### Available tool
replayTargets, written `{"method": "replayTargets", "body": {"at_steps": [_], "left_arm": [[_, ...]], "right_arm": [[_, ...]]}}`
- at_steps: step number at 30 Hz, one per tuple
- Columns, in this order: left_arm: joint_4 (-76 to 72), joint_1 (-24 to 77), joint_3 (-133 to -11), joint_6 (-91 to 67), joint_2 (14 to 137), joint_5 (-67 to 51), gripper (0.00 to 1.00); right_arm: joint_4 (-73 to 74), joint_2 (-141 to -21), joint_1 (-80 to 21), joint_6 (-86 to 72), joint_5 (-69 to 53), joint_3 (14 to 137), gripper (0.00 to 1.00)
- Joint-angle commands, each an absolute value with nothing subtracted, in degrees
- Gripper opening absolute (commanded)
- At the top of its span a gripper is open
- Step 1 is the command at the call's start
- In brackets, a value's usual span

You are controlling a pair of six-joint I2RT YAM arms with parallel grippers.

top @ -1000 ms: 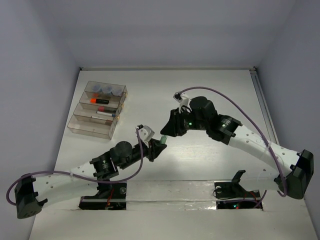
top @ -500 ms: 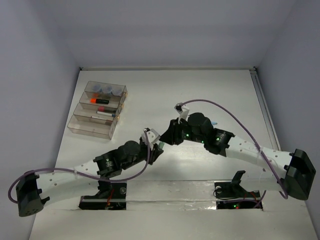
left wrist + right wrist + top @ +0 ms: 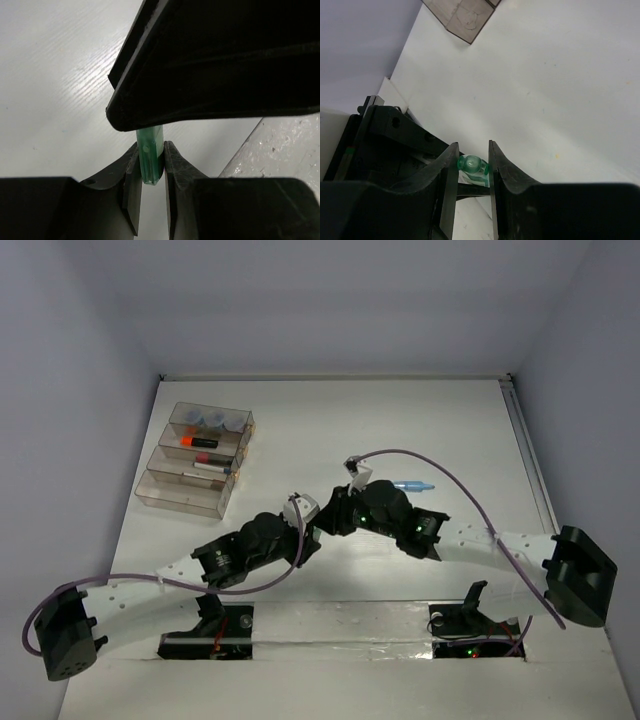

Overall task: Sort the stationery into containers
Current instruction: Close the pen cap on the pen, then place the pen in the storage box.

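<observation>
Clamping green marker (image 3: 151,165), seemingly both claws (image 3: 150,147) (image 3: 470,150)

Top cam overhead, rear; wrist cams close-up, shared green marker (image 3: 151,155).

Plain white wood-grain desk (image 3: 420,420) under soft, even light, pale lavender-grey walls (image 3: 330,300) boxing it in on three sides, thin metal rail (image 3: 527,455) down its right edge.

I count: green marker (image 3: 150,155), pinched by left fingers (image 3: 131,190) and right fingers (image 3: 447,182); light blue marker (image 3: 412,484) lying on desk (image 3: 400,420); clear bins (image 3: 185,498) holding three pots (image 3: 210,420), orange highlighter (image 3: 190,441).
</observation>
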State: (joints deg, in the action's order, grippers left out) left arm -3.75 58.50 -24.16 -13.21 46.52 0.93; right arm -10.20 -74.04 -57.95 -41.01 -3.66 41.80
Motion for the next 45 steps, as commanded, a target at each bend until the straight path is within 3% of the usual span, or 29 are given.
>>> {"method": "replayTargets", "body": {"at_steps": [1, 15, 18, 24, 31, 35, 38, 45], "left_arm": [[-39.02, 55.64, -35.77, -15.11, 44.30, 0.79, 0.00], [-37.79, 50.01, -33.75, -18.63, 41.31, -3.78, 0.00], [-39.02, 50.01, -31.21, -20.03, 41.75, -4.48, 0.00], [-41.04, 50.01, -25.76, -23.55, 42.36, -3.96, 0.00], [-40.43, 50.01, -21.89, -26.19, 44.12, -0.89, 0.00], [-38.07, 50.01, -21.97, -26.80, 44.38, 4.03, 0.00], [-34.82, 50.01, -22.06, -28.65, 44.21, 10.69, 0.00], [-20.41, 47.82, -22.85, -41.55, 42.46, 30.83, 0.00]], "right_arm": [[2.55, -79.02, -66.01, -43.68, -12.05, 38.49, 0.00], [5.88, -76.74, -66.62, -44.83, -4.32, 39.28, 0.01], [9.92, -73.48, -65.84, -42.90, -0.36, 42.53, 0.10], [14.59, -66.19, -58.64, -41.14, 7.99, 48.60, 0.38], [14.07, -58.37, -51.60, -39.46, 9.40, 51.85, 0.74], [14.32, -53.97, -51.06, -38.41, 10.28, 52.21, 0.90], [16.25, -49.32, -51.06, -36.92, 12.47, 51.94, 0.95], [20.74, -43.33, -50.54, -32.96, 16.61, 47.73, 0.97]]}}
